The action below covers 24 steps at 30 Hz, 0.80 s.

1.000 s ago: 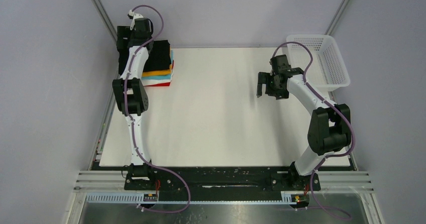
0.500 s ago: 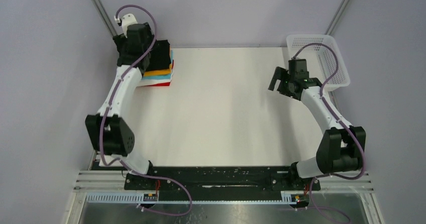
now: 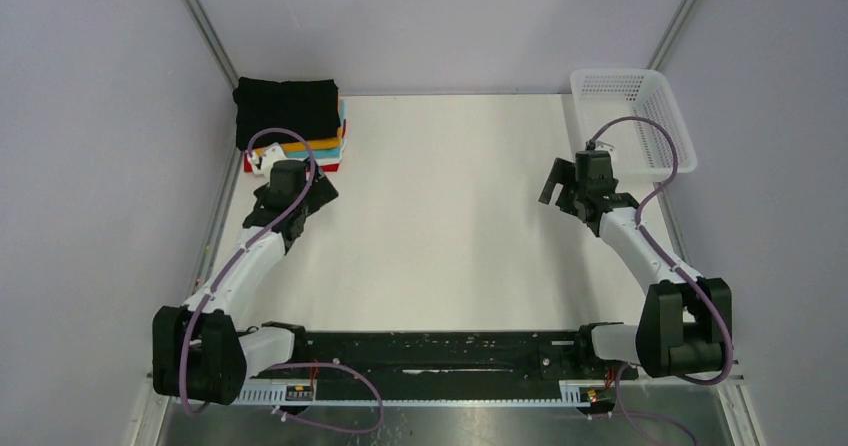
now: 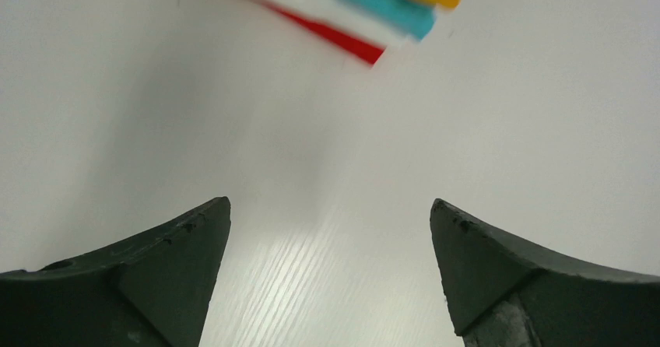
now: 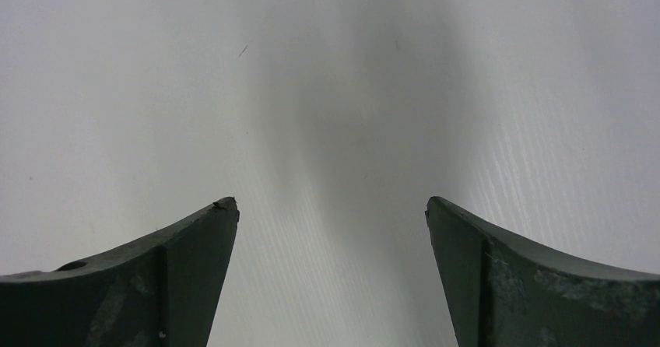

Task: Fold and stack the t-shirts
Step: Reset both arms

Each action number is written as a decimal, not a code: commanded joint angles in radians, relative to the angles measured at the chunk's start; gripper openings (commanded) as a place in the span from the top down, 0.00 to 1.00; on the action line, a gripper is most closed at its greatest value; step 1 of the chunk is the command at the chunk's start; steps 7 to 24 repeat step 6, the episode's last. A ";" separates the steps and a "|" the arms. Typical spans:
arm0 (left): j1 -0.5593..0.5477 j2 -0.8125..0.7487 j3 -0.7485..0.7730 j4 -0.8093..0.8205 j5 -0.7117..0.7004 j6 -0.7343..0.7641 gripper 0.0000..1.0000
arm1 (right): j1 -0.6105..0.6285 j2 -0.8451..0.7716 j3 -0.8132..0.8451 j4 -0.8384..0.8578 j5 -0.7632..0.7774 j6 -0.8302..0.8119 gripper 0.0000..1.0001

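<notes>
We can read no text, label, brand, number or sign in any of the three views. The stack of t-shirts (image 3: 290,111), the basket (image 3: 612,72) and the worktop (image 3: 440,226) show us only plain surfaces. The little parts on the rail (image 3: 180,361) by the arm bases are too small for us to make out any marking.
</notes>
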 commanded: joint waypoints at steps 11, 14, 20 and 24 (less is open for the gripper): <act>0.001 -0.116 -0.018 0.064 -0.020 -0.033 0.01 | 0.005 -0.041 -0.051 0.145 0.042 -0.030 0.01; 0.001 -0.116 -0.018 0.064 -0.020 -0.033 0.01 | 0.005 -0.041 -0.051 0.145 0.042 -0.030 0.01; 0.001 -0.116 -0.018 0.064 -0.020 -0.033 0.01 | 0.005 -0.041 -0.051 0.145 0.042 -0.030 0.01; 0.001 -0.116 -0.018 0.064 -0.020 -0.033 0.01 | 0.005 -0.041 -0.051 0.145 0.042 -0.030 0.01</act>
